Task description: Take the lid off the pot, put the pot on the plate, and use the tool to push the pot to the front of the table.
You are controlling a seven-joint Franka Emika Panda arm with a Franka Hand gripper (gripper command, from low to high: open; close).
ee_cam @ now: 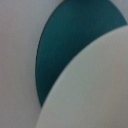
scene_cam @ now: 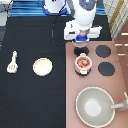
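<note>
The small pinkish pot (scene_cam: 83,63) sits on the stove's near-left burner, its top showing reddish-brown with a pale spot in the middle. I cannot tell the lid apart from the pot. My gripper (scene_cam: 82,40) hangs above the far-left burner (scene_cam: 81,50), just toward the exterior view's top from the pot and not touching it. On the black table (scene_cam: 35,105), the cream plate (scene_cam: 42,66) lies at the left of the stove with nothing on it. Further left lies the white spatula tool (scene_cam: 12,62). The wrist view shows only blurred pale and teal surfaces.
The brownish-pink stove top (scene_cam: 72,85) fills the exterior view's right, with two more black burners (scene_cam: 103,51) on its right side. A large grey sink basin with a tap is at the bottom right.
</note>
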